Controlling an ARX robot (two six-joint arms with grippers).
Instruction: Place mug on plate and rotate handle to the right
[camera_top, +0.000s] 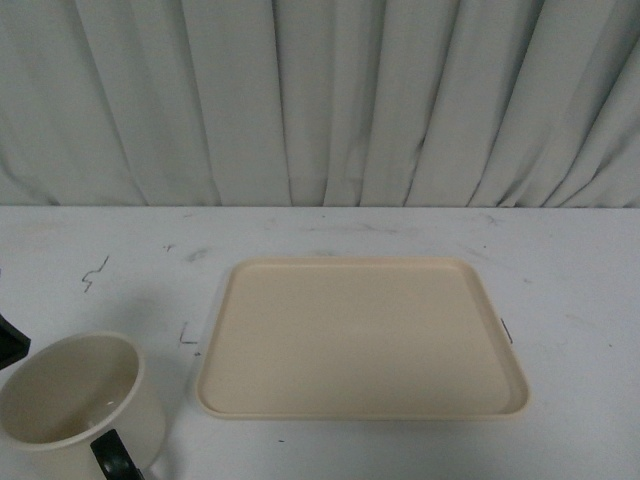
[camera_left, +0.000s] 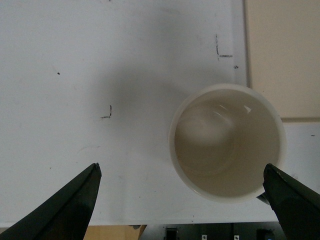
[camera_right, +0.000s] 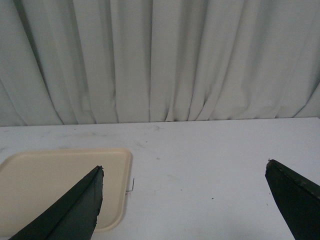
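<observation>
Front view looks forward and down across the worktop (camera_top: 100, 250) to the curtain (camera_top: 320, 100). Left wrist view faces straight down, close above the mug (camera_left: 227, 142). Right wrist view sits low, facing the curtain. All three share part of the plate (camera_top: 360, 340).

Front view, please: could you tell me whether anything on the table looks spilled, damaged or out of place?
Nothing stands out. The mug stands upright and empty on the table, left of the plate, which lies flat and bare. The table only carries a few small dark marks.
</observation>
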